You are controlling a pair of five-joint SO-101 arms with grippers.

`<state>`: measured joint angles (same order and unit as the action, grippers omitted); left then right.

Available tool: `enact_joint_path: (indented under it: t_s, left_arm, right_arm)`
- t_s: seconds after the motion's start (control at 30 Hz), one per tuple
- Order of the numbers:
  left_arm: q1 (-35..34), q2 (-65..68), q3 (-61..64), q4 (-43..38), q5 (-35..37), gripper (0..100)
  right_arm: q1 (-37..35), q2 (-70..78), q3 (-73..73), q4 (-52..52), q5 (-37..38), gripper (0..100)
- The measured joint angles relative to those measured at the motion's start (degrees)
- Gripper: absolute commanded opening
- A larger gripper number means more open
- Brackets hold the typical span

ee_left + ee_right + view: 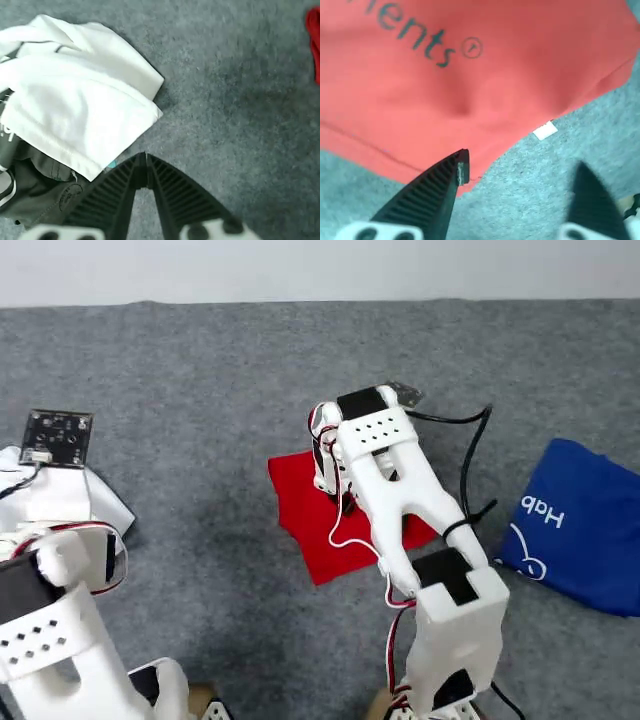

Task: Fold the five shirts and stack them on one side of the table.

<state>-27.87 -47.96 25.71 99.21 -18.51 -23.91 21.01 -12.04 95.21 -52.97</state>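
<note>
High view looks down on the grey table [200,420], the biggest thing here. The right arm [400,490] stretches from the near edge out to the middle. The left arm [50,630] sits at the near left corner.

A blue shirt [580,530] lies against the right edge. A red shirt [310,510] lies flat in a rough rectangle at the middle, partly under the right arm. The right gripper [520,162] hangs above the red shirt's edge with its fingers spread wide and nothing between them.

A white shirt [75,100] is bunched at the left edge on top of a dark grey garment [35,195]. The left gripper [146,160] is beside them over bare table, its fingers pressed together and holding nothing.

A small white tag [545,131] lies just beside the red shirt's edge.
</note>
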Motion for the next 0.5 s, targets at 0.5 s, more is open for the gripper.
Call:
enact_joint_path:
  t_s: [0.5]
  left_arm:
    - [0.0,0.0,3.4,-1.1,-0.3,1]
  right_arm:
    - [1.7,11.6,0.0,-15.6,-5.9,48.5]
